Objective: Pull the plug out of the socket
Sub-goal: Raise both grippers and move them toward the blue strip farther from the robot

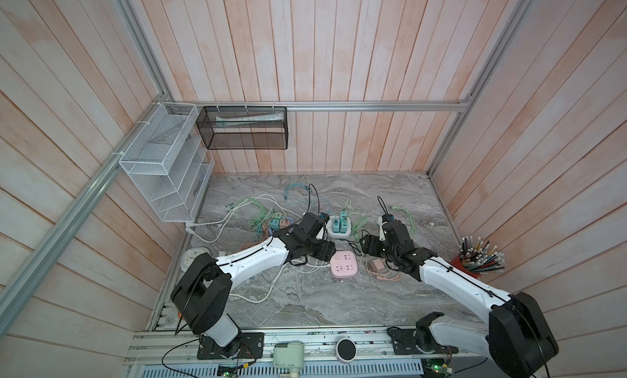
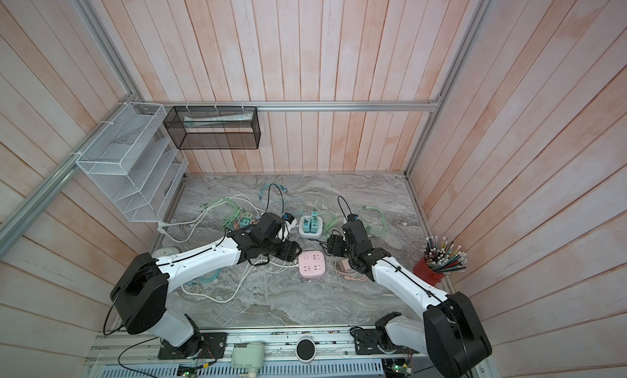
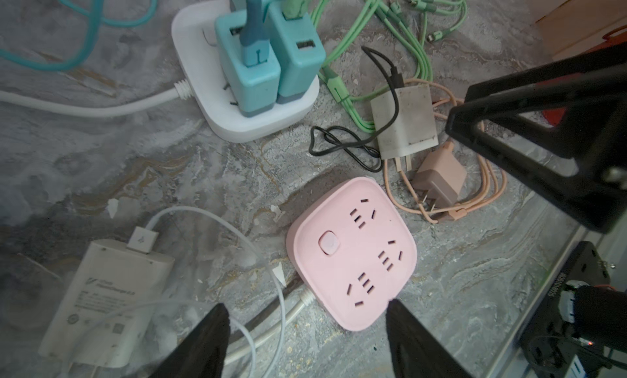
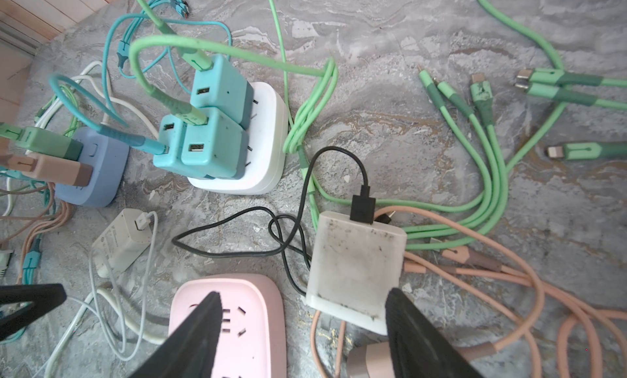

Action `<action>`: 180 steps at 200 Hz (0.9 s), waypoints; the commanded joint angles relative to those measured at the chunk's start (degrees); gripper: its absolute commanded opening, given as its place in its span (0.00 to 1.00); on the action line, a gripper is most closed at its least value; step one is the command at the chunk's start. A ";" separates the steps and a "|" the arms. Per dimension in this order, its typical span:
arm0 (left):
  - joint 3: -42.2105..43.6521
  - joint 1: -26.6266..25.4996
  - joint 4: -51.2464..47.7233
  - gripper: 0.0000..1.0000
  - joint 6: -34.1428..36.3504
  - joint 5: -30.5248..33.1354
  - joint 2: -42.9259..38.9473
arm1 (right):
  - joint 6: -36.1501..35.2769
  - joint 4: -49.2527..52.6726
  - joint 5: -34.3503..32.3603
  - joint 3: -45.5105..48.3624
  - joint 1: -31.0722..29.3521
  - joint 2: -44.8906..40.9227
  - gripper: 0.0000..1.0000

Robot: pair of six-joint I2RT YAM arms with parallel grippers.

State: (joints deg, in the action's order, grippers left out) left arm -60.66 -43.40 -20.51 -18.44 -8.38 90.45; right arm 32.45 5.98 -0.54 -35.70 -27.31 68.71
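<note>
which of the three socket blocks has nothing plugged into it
The pink socket block: every outlet on it is bare. The white block carries teal chargers, and the blue block holds a green plug and a tan plug.

White plug lies flat nr pink socket, apart.

A robot test booth, probably in a lab: plank panels boxed by aluminium framing, wire baskets tied to its rails, arm bases mounted along the tabletop near edge.
</note>
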 commanded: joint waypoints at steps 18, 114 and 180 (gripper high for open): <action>3.83 3.62 2.55 0.85 -1.88 2.88 -5.64 | -5.37 -6.96 0.85 -2.16 -4.41 -0.36 0.71; 8.35 11.00 1.92 1.00 -5.23 11.86 -17.23 | -20.37 -19.93 0.89 -4.38 -14.86 4.25 0.67; 8.70 20.27 -1.85 1.00 -7.29 14.89 -20.54 | -29.22 -23.73 8.61 -9.87 -14.88 12.25 0.66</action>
State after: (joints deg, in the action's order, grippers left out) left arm -52.69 -25.82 -20.45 -24.14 4.14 70.91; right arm 8.84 -15.44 3.46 -41.89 -41.98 77.97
